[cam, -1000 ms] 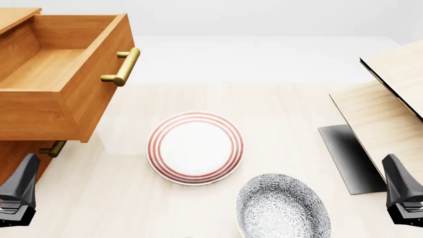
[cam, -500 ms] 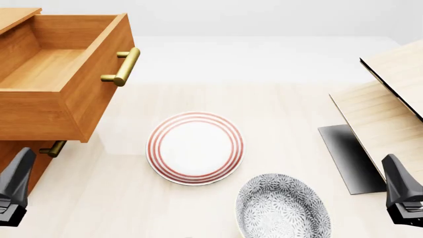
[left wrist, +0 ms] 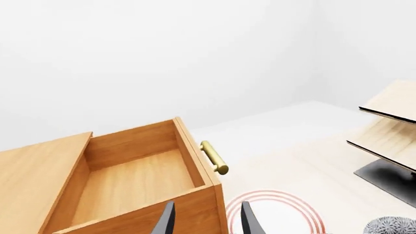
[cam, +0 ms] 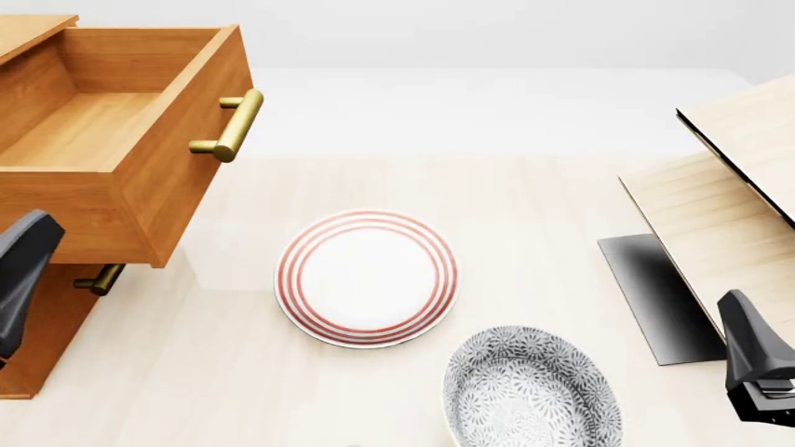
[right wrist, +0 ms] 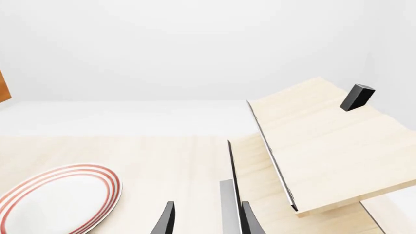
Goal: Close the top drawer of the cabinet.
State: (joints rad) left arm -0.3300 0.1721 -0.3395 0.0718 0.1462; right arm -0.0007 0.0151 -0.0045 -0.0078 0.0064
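The top drawer stands pulled out of the cabinet; beside it, the left claw hangs released, grasping nothing.

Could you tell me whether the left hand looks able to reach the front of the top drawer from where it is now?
Probably yes: the left hand sits beside the open top drawer, with nothing between it and the drawer's front.

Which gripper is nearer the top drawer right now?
Left. The left gripper sits just below the top drawer at the cabinet's side; the right gripper is far across the table, beside the pale shelf.
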